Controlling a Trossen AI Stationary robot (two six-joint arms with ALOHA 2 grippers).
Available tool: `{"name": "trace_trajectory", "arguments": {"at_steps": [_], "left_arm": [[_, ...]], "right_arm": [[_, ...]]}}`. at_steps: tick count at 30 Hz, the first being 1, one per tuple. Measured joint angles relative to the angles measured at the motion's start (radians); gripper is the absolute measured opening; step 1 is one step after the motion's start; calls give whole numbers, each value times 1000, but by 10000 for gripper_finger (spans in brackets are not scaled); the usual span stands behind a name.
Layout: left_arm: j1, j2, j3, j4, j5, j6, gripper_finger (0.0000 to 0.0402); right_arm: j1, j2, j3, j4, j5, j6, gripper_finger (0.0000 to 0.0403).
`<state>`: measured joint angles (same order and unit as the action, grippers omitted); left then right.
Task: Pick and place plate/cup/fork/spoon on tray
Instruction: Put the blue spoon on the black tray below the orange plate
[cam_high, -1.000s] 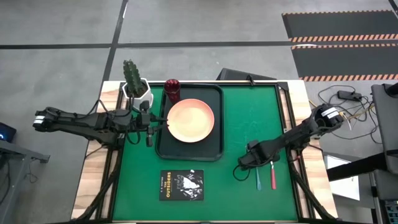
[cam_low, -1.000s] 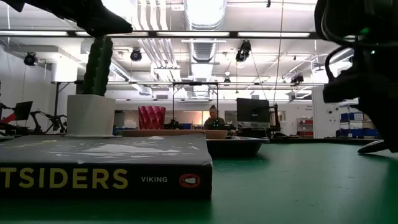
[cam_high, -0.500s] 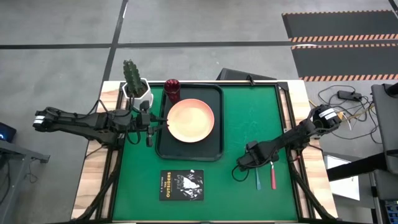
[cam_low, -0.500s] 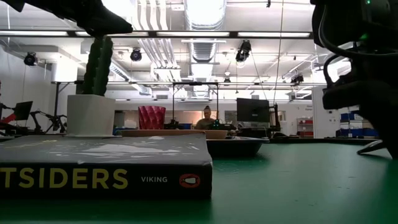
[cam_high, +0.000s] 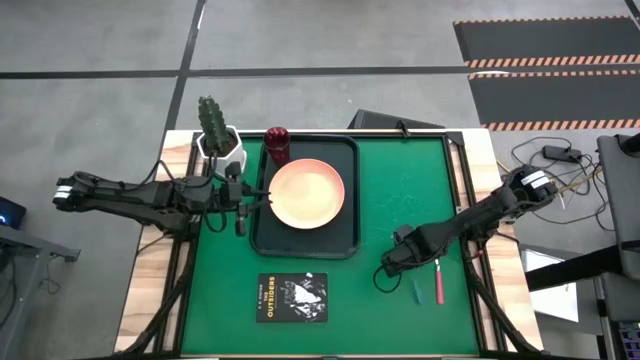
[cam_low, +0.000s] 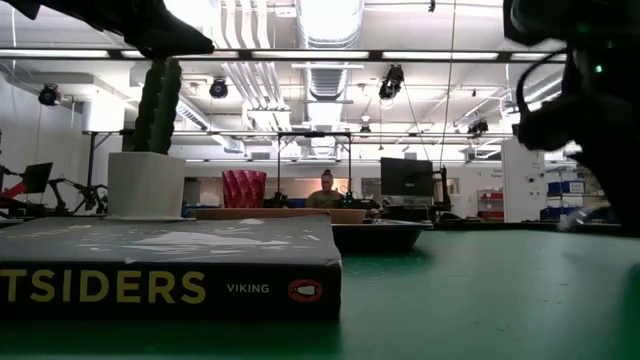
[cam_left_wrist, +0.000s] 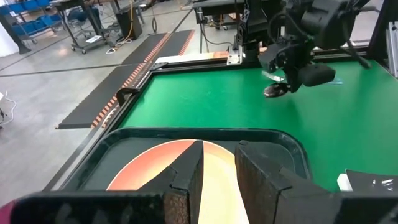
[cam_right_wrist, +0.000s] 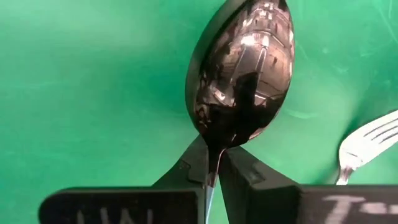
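Observation:
The peach plate lies flat in the dark tray, with the maroon cup upright at the tray's far left corner. My left gripper hovers at the tray's left rim, open by a narrow gap with only the plate showing beyond it. On the mat at the right my right gripper is shut on the spoon. The spoon's teal handle runs toward the near edge. The red-handled fork lies flat beside it, tines toward the far side. My right gripper pinches the spoon's thin neck, just behind the dark bowl, between its two fingers. The fingers point down and stand across the spoon. The bowl sticks out past the fingertips over the mat. Whether the spoon is clear of the mat, I cannot tell.
A black book lies near the front edge, left of the spoon. A white pot with a cactus stands at the far left corner beside the tray. Bare green mat stretches between the tray and the right arm.
My right gripper has shut on the spoon's neck and has shifted slightly toward the near edge. My left arm, plate, cup and fork have kept still.

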<state>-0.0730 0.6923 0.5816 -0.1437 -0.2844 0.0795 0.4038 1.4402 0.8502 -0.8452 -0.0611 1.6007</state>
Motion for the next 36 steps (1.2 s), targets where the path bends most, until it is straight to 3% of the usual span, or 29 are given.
{"name": "trace_trajectory", "arguments": {"at_steps": [5,9,15,19,23,28,31,36], "left_arm": [[0,9,-3,9,18,-24,73],[1,25,-4,40,125,-36,73],[1,70,-18,186,313,-74,73],[0,117,-19,295,378,-75,73],[-7,191,-19,417,428,-76,73],[-20,323,-19,620,550,-74,73],[-25,398,-19,717,647,-74,73],[-51,524,-18,868,668,-25,77]], "right_arm": [[0,-68,24,136,140,-156,13],[-8,-103,-10,499,236,-378,12],[-34,-75,-78,1061,216,-756,12],[-64,-18,-81,1256,87,-931,12],[-118,71,-75,1458,-170,-1024,12],[-192,188,-61,1740,-468,-1022,12],[-232,243,-49,1854,-549,-1002,12],[-293,311,1,1899,-643,-960,12]]}}
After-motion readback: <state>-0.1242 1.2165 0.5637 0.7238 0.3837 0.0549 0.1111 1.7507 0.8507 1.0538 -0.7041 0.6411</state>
